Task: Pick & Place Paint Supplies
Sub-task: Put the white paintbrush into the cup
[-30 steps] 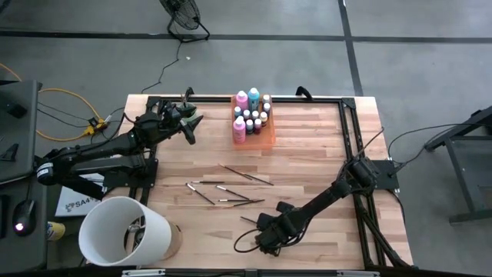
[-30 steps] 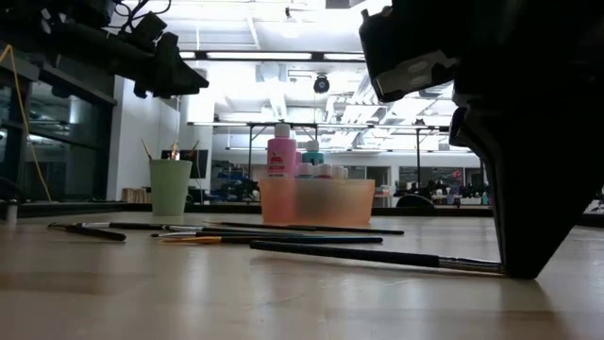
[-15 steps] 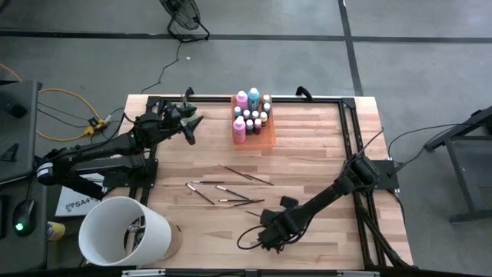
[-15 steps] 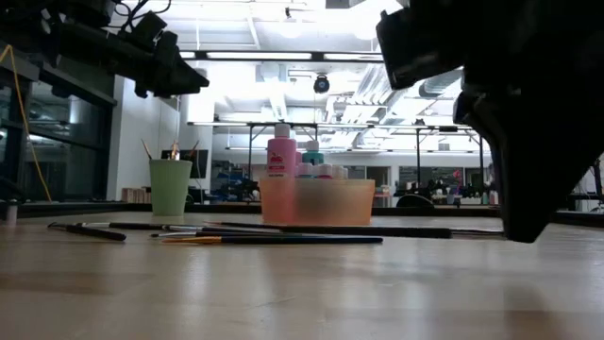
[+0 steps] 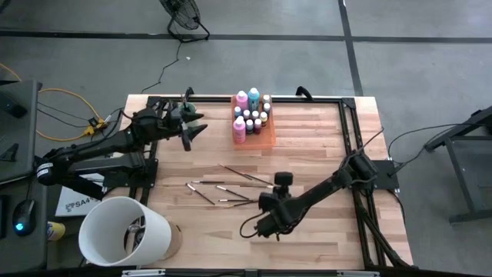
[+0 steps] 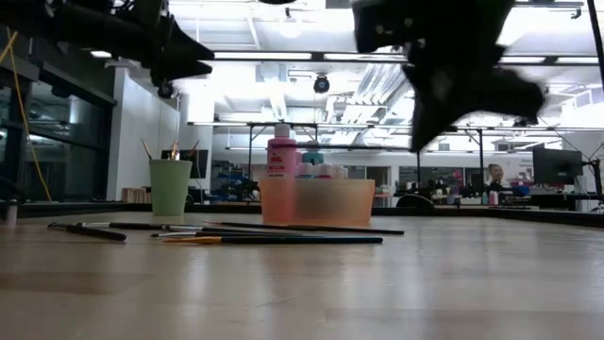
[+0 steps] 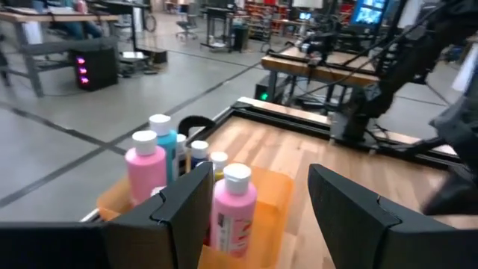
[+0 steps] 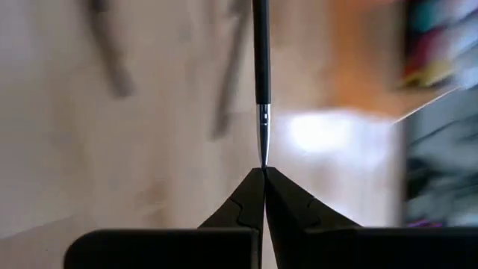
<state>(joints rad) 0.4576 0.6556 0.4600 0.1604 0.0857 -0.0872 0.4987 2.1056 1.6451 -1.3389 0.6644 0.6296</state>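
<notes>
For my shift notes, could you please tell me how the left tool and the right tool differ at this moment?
The left tool is open and holds nothing, while the right tool is shut on a brush, pinching its tip. The left tool hangs at the table's far side beside the orange tray; the right tool is at the near side, by the loose brushes. Both are dark, two-fingered and raised off the table.

— How many big bottles [image 5: 240, 128] are standing in the orange tray [image 5: 268, 139]?
— Three are showing: two pink, one teal.
— And loose brushes [image 5: 244, 175] lying on the table [image 5: 317, 146]?
— About five; a few of them are overlapping
</notes>
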